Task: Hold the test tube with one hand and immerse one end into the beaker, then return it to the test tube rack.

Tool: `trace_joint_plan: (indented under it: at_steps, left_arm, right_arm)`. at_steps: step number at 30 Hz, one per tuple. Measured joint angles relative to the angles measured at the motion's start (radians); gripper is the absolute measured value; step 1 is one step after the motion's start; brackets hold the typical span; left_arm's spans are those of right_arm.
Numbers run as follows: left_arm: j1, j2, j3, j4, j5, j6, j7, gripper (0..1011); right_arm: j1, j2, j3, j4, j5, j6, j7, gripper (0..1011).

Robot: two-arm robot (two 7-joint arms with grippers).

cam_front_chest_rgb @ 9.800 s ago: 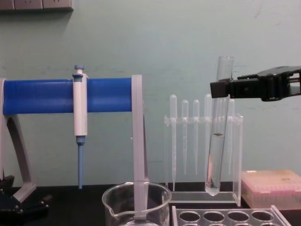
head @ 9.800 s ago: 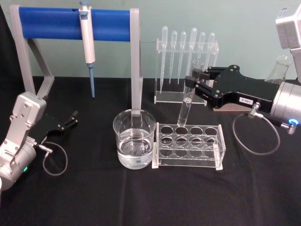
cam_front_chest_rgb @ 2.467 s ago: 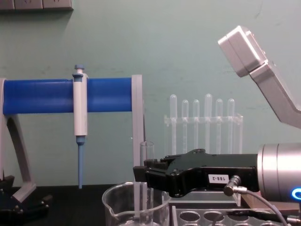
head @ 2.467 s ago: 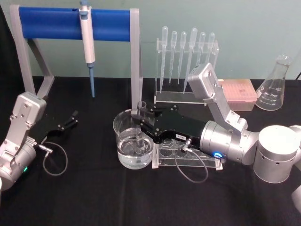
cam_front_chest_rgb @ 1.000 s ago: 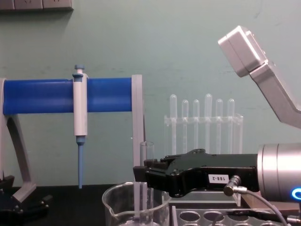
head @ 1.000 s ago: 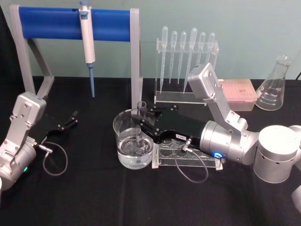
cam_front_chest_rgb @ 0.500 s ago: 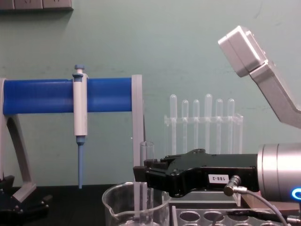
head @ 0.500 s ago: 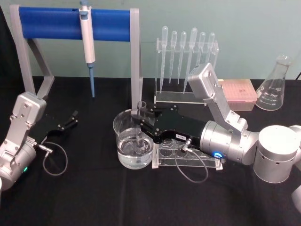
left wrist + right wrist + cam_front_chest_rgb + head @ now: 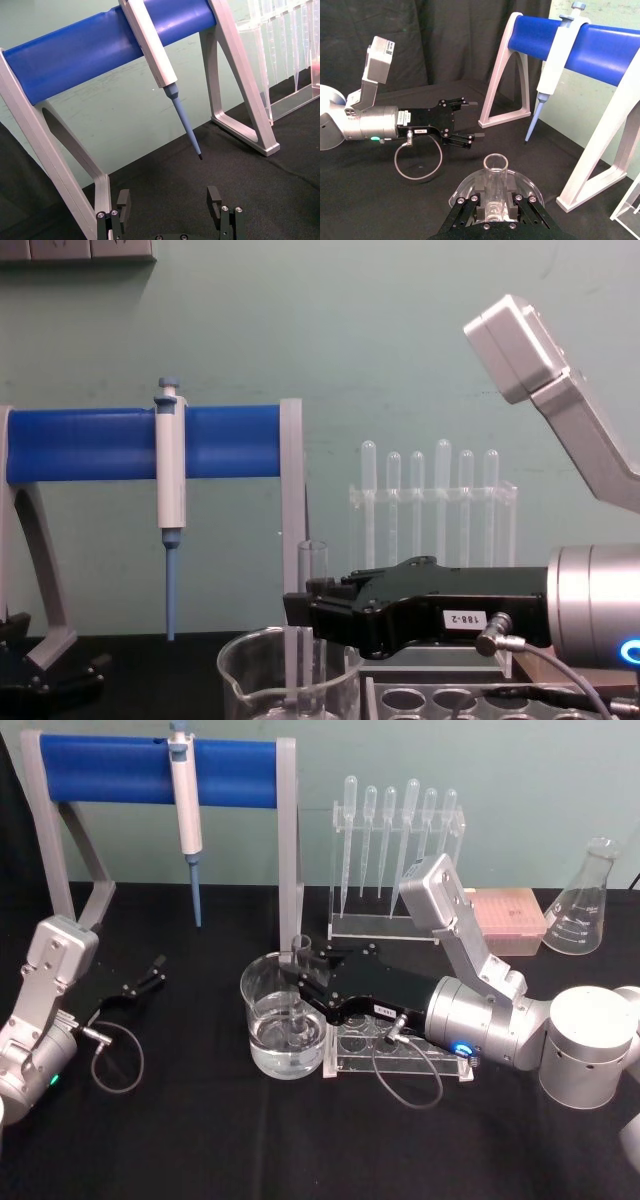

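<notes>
Head view: the right end effector (image 9: 298,972) reaches across the test tube rack (image 9: 345,1056) and pinches the upright test tube (image 9: 301,946) just below its rim. The tube's lower end is dipped in the water of the beaker (image 9: 263,1020) on the black surface (image 9: 200,1140). The left end effector (image 9: 142,977) sits low at the left, fingers spread, well apart from the beaker.

Glossy clear glass test tube (image 9: 301,949) & beaker (image 9: 262,1020); matt blk tablecloth (image 9: 200,1140).
</notes>
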State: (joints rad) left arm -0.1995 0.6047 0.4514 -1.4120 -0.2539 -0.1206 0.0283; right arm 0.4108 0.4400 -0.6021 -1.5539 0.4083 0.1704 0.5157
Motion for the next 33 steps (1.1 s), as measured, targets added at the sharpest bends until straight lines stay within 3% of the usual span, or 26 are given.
trace_joint_plan:
  at_steps: [33]
  left_arm:
    - [0.000, 0.000, 0.000, 0.000, 0.000, 0.000, 0.000, 1000]
  right_arm:
    - [0.000, 0.000, 0.000, 0.000, 0.000, 0.000, 0.000, 241]
